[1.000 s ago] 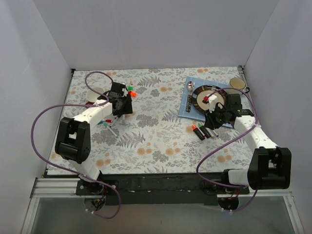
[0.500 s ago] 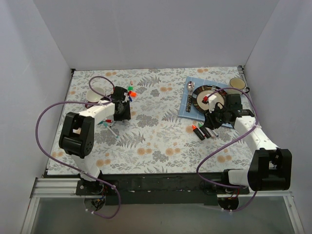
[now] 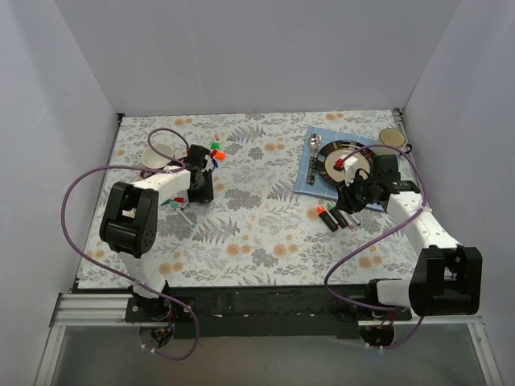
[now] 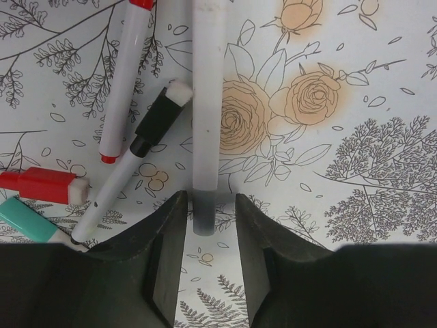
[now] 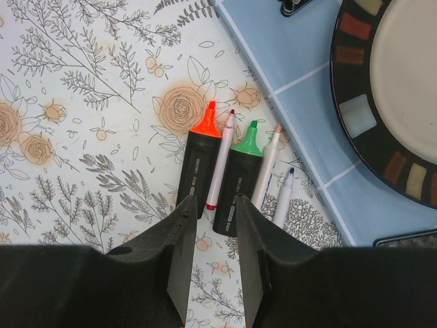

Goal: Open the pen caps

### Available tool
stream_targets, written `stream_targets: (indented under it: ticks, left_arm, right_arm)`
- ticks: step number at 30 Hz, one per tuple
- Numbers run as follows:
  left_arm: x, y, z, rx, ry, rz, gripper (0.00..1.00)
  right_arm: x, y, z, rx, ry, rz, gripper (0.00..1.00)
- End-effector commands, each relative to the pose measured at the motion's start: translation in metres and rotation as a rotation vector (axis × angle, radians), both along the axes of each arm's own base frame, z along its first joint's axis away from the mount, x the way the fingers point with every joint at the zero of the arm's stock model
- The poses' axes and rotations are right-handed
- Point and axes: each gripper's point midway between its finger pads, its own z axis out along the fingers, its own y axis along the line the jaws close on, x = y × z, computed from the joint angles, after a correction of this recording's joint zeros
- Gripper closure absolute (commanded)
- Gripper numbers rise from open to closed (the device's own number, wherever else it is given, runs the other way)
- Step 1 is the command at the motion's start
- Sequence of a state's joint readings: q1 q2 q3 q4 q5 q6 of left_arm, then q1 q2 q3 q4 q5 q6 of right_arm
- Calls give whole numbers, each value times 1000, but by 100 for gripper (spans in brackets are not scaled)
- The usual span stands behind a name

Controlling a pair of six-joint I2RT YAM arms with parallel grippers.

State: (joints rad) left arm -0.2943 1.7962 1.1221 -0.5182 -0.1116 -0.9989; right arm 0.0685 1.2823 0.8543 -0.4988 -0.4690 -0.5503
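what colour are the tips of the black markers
One has an orange tip, the other a green tip; best in right wrist view.

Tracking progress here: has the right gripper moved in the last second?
No. The right gripper sits at the same spot by the plate's near rim, over the markers.

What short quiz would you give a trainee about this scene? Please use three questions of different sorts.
1. True or false: the orange-tipped marker lies on the blue mat.
2. Which thing has its end between the fingers of the left gripper? A, a red cap; B, a white pen barrel; C, a spoon.
3. How many black-barrelled markers lie ahead of the right gripper?
Key: 1 false, it lies on the flowered cloth; 2 B; 3 two.
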Motion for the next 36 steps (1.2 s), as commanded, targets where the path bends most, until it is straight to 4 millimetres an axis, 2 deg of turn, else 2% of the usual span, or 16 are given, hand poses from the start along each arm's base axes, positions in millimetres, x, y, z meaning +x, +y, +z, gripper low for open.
stream_targets:
  ticks: [1,5,7,12,14,16,17,18,19,21,23,24,27,30,34,36]
  left_arm:
    - [4,3,7,-2,-13,4,67]
    - [1,2,4,-8,1,0,73]
    - [1,1,4,-14,3,0,81]
    - [2,-4,16,-41,-24,-17,93]
    - [-1,-11,22,-85,-28,-41,98]
    - [-1,-18,40,-121,-81,-58,99]
    - [-12,-32,41,-195,-64,-99,100]
    - [-12,-41,47,-235,-89,-121,100]
    - [-16,-50,60,-290,-118,-137,100]
    - [-35,-74,65,-432,-107,-213,100]
    - [-56,-100,80,-603,-78,-278,100]
    - [-67,-109,78,-662,-61,-307,100]
    - [-100,-143,87,-840,30,-425,100]
    - [-134,-170,87,-920,140,-530,100]
    - [-166,-190,88,-986,253,-635,100]
    - [-182,-197,85,-1005,309,-677,100]
  right_arm:
    - [-2,5,7,15,-27,24,62]
    - [-2,5,7,16,-30,24,62]
    - [-3,5,7,16,-29,26,62]
    - [-3,6,9,22,-33,29,62]
    - [-4,7,10,31,-32,35,62]
    - [-7,13,13,60,-34,63,62]
    - [-10,16,15,75,-31,75,62]
    - [-13,23,20,111,-37,108,62]
    - [-15,27,23,129,-43,131,62]
    - [-23,37,33,187,-64,189,62]
    - [-31,45,33,208,-104,262,62]
    - [-39,53,40,243,-133,324,62]
    - [-61,71,33,242,-227,517,58]
    - [-82,92,29,219,-331,713,53]
    - [-117,121,28,177,-509,998,38]
    - [-122,126,32,149,-614,1081,34]
